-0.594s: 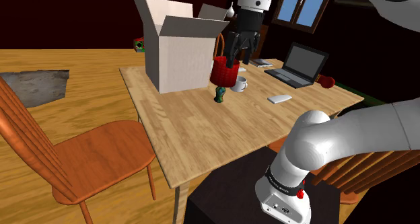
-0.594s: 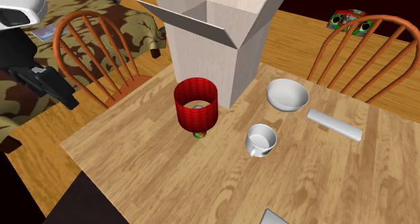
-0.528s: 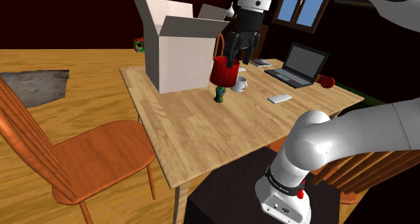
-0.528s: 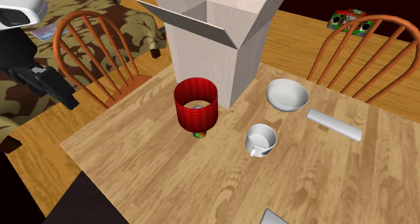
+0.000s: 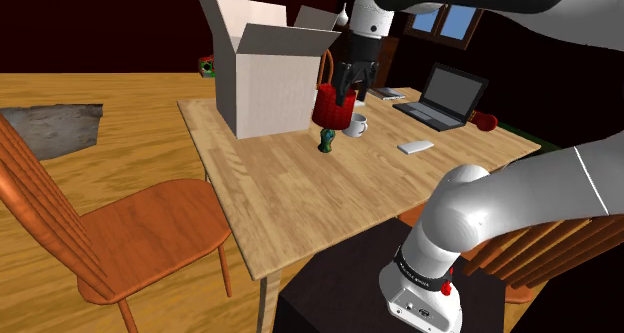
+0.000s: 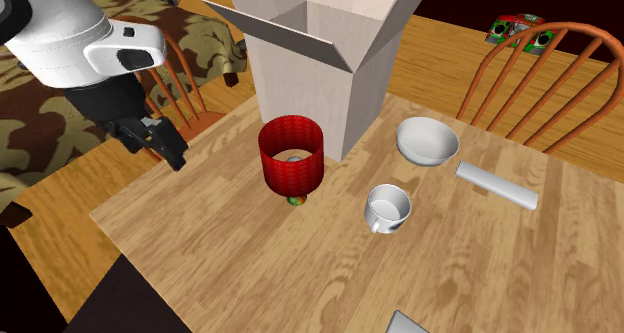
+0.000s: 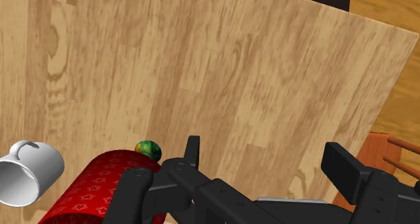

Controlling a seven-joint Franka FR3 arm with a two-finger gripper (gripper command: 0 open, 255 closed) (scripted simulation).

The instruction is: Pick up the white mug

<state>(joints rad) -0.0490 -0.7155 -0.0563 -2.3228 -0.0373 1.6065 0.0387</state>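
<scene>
The white mug (image 6: 387, 209) stands upright on the table (image 6: 250, 266), right of centre in the second exterior view. The claw (image 6: 170, 151) is spread and empty. The mug is likely light, rigid and slick, so pinch one wall at the rim.

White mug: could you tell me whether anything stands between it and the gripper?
Yes: in the second exterior view, the red shade stands on the table between the open gripper and the white mug.

The white mug (image 6: 387, 209) with one handle stands upright and empty on the wooden table (image 6: 250, 251), near the white bowl (image 6: 427, 141).
</scene>
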